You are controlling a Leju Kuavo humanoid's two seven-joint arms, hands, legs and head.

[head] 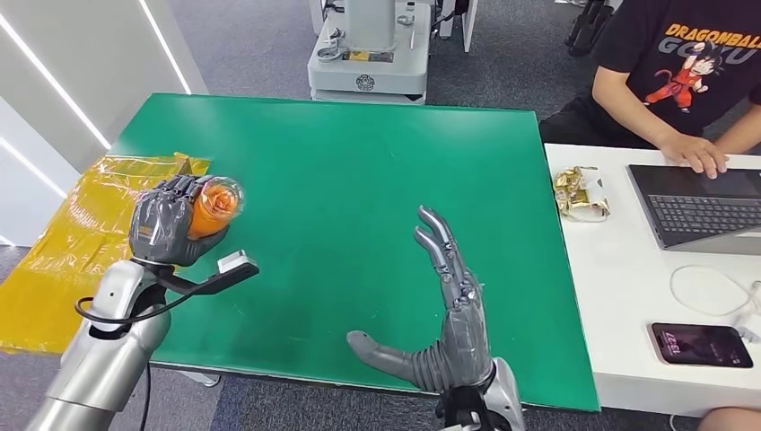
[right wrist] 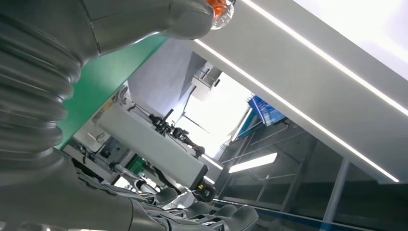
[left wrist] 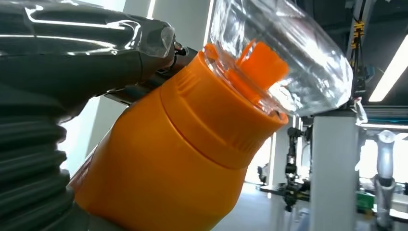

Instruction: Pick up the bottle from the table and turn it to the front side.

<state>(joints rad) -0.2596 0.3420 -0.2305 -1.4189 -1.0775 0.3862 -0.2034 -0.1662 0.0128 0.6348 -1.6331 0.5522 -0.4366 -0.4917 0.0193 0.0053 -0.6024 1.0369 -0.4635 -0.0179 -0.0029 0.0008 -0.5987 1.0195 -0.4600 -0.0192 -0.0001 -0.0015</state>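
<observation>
My left hand (head: 164,222) grips an orange bottle (head: 214,207) with a clear cap, lifted above the left part of the green table (head: 359,171); its cap end faces up toward me. Up close in the left wrist view, the orange bottle (left wrist: 163,159) carries a clear domed cap (left wrist: 284,48), and my thumb (left wrist: 72,53) lies along its side. My right hand (head: 446,314) hovers open over the table's near edge, fingers stretched forward and thumb out to the left. In the right wrist view the thumb (right wrist: 144,19) and the fingers (right wrist: 202,214) are spread with nothing between them.
A yellow plastic sheet (head: 72,242) lies on the left part of the table. On the white desk (head: 619,296) to the right are a laptop (head: 704,208), a phone (head: 702,345), a cable and a snack packet (head: 581,192). A person (head: 682,72) sits there. A robot base (head: 370,54) stands behind the table.
</observation>
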